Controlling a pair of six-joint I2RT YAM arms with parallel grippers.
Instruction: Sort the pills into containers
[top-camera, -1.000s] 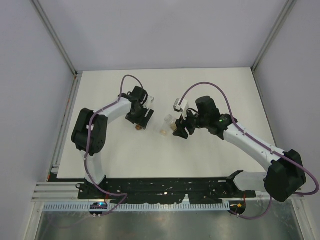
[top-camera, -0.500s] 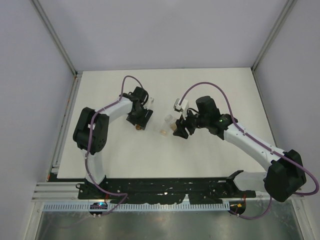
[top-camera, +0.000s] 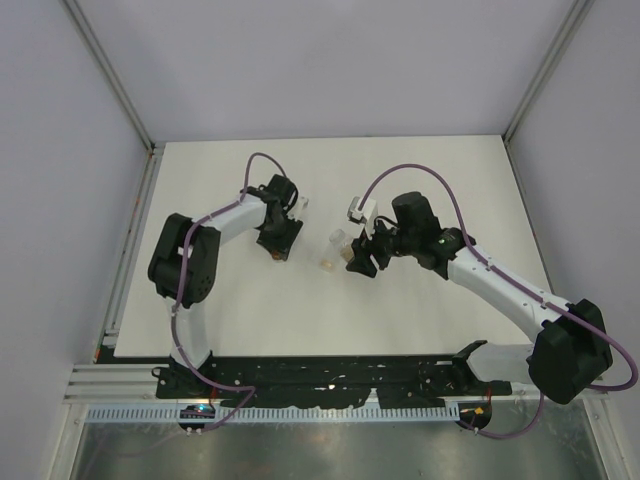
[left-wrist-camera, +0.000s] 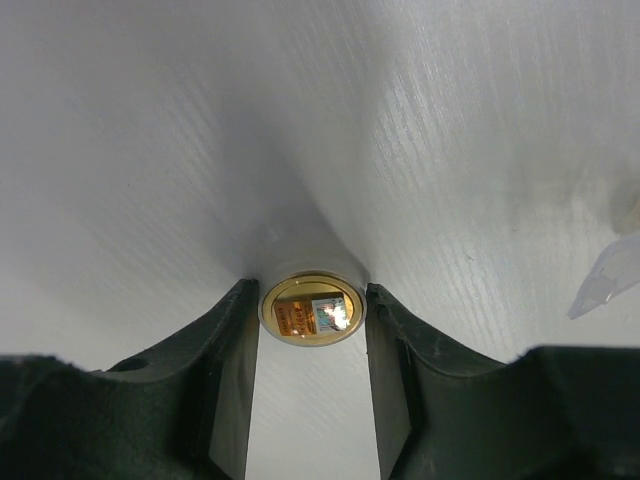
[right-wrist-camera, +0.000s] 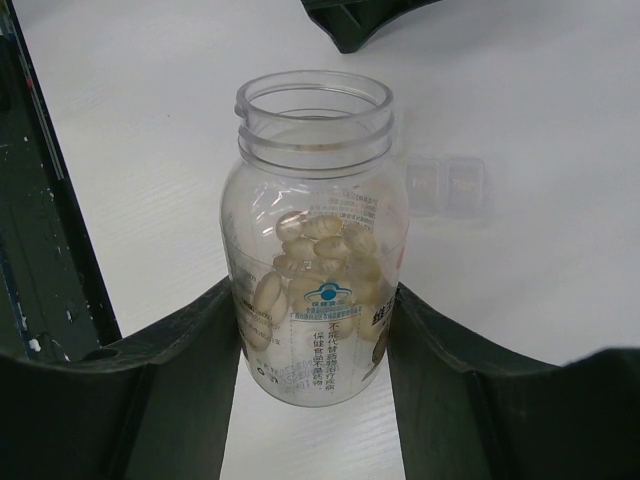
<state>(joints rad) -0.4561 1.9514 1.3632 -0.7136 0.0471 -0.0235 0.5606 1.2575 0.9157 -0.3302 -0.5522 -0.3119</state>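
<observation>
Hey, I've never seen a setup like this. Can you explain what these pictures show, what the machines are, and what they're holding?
These are two black-and-white robot arms bolted at the near edge of a white table. The wide picture looks down from above and behind them. The other two come from a camera on each wrist, looking past that arm's own two fingers. The left gripper has its fingers against both sides of a small round amber-looking container, seen end-on. The right gripper holds an open clear plastic bottle, partly filled with pale tan pills.
</observation>
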